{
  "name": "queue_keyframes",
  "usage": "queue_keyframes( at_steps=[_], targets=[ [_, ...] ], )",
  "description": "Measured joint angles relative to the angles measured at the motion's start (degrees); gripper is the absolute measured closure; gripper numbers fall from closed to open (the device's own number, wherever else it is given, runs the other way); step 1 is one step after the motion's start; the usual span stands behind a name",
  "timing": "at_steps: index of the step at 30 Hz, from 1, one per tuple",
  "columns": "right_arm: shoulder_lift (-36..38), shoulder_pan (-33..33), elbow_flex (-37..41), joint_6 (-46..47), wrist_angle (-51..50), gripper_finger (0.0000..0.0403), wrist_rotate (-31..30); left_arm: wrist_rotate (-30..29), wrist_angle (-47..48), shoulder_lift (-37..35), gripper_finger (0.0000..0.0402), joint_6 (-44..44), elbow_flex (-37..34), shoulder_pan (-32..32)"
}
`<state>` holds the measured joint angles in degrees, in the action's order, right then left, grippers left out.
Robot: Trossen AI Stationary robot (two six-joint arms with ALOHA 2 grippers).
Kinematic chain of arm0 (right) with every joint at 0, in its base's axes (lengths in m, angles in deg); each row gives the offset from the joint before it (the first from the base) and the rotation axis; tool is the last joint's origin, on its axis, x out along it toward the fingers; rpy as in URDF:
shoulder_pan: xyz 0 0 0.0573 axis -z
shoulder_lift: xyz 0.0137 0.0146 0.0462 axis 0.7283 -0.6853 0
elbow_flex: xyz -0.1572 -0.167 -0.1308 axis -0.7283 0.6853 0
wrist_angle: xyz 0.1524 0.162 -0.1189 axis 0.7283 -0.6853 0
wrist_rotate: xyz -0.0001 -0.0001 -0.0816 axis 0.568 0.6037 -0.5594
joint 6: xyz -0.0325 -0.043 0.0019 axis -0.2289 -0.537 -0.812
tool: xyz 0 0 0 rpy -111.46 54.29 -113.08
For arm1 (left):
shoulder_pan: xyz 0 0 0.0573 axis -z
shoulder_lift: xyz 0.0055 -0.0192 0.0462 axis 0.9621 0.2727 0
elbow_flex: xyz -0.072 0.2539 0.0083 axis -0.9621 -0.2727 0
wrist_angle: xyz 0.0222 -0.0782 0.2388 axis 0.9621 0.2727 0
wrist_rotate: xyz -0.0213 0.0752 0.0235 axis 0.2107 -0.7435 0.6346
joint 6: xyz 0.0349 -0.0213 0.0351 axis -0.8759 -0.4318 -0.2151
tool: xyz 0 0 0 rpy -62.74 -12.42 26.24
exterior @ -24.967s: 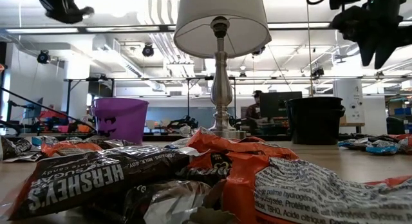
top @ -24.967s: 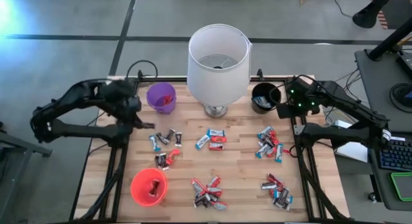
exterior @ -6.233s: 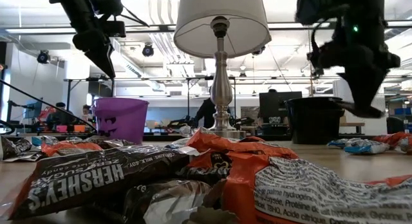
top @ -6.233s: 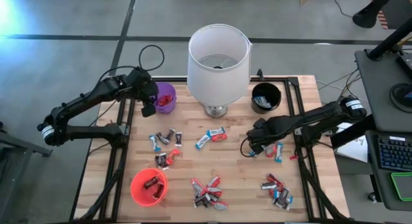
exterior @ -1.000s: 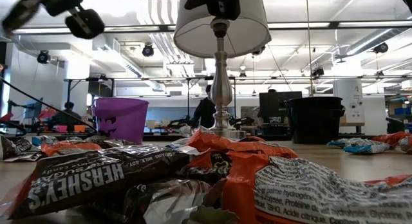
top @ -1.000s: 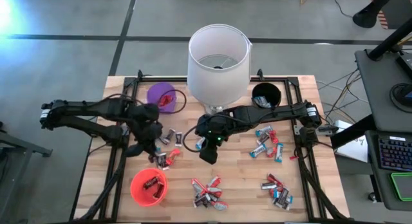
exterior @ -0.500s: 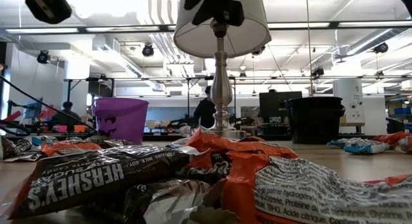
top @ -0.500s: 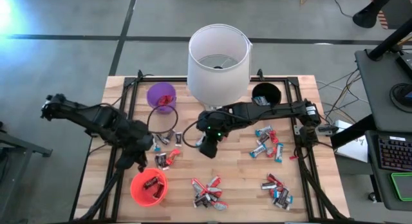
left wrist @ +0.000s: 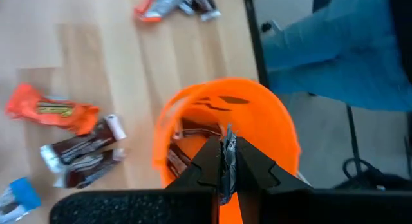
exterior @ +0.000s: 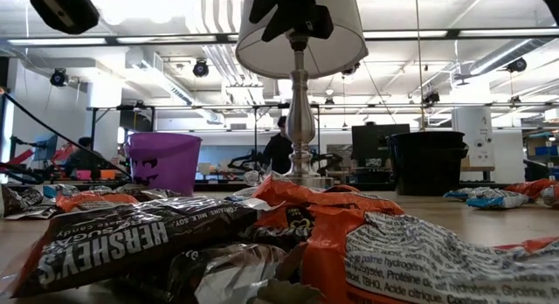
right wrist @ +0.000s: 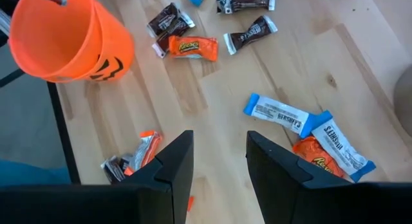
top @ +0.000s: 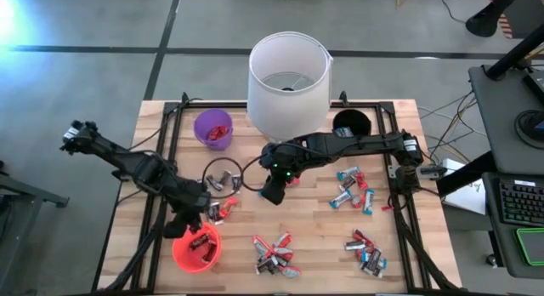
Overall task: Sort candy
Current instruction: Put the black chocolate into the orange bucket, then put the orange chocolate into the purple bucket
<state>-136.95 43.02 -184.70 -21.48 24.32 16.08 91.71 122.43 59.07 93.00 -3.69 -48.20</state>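
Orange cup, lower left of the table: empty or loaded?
Loaded. The orange cup holds a few dark-wrapped candy bars in the high view; the left wrist view also shows wrappers inside.

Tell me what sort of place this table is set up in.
Most likely a robotics lab or open workshop. The low view shows a big room with exposed ceiling ducts and strip lights, and workbenches with monitors behind. The high view shows a bare concrete floor and a desk with a keyboard beside the wooden table.
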Motion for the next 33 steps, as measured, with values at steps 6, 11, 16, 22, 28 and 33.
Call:
queue_keyframes(
  at_steps=[6, 11, 16, 22, 28, 33],
  targets=[
    [0.0, 0.0, 0.0, 0.0, -0.4, 0.0273, 0.0, 2.2, -0.9, 1.2, 0.0401, 0.4, 0.0, 2.4],
    [0.0, 0.0, 0.0, 0.0, -1.0, 0.027, 0.0, 2.2, -1.4, 1.9, 0.0401, 0.4, 0.0, 3.1],
    [0.0, 0.0, 0.0, 0.0, -2.3, 0.0265, 0.0, 2.2, -1.5, 2.1, 0.0382, 0.4, 0.0, 3.5],
    [0.0, 0.0, 0.0, 0.0, -2.3, 0.0264, 0.0, 2.2, -1.9, 2.1, 0.0332, 0.5, 0.0, 3.5],
    [0.0, 0.0, 0.0, -1.8, -3.3, 0.0264, 0.0, 1.9, -1.9, 2.1, 0.0289, 0.8, 0.0, 3.5],
    [0.0, 0.0, 0.0, -6.6, -3.3, 0.0264, 0.1, -5.0, -1.4, 2.0, 0.0281, 0.9, 0.0, 3.4]
  ],
)
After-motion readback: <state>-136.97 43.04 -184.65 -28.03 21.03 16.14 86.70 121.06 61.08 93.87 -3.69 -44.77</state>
